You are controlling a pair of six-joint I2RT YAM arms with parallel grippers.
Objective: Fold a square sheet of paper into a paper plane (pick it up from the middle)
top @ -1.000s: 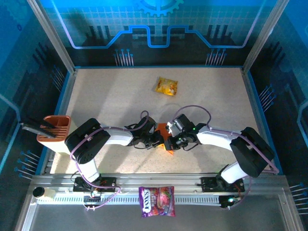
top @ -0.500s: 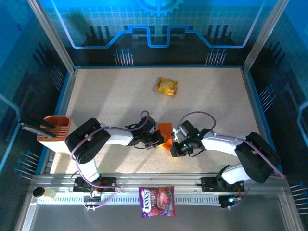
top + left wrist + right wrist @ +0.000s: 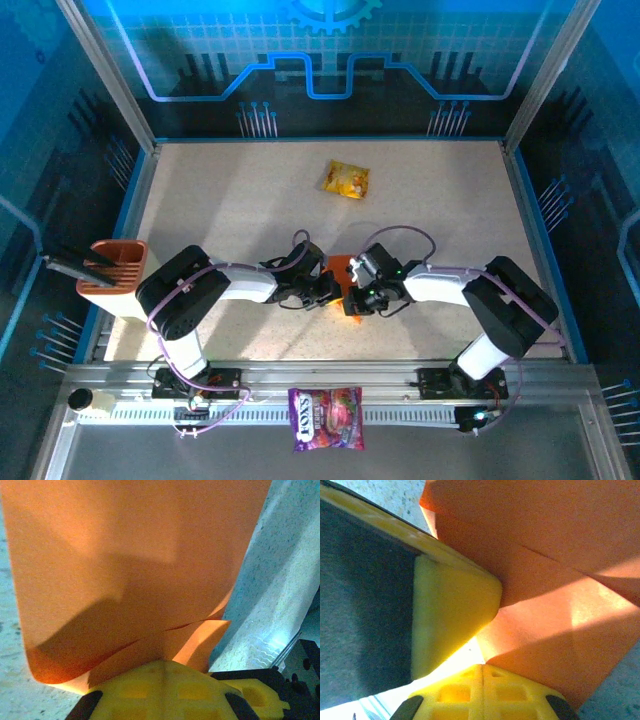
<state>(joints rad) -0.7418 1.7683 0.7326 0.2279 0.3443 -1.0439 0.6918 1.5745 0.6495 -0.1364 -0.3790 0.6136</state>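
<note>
Swung the right pincer (image 3: 353, 298) back up and left onto the square sheet of paper (image 3: 338, 264), after a dip toward the near edge of the bench (image 3: 230, 200) half a second ago. Drew the right elbow in from the bench's right side. Covered more of the orange, leaving a sliver above the wrist and a lit corner below.

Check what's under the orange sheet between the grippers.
Speckled table shows beside the orange sheet, and a second folded layer peeks out beneath its lower edge. The surface under its middle is covered.
</note>
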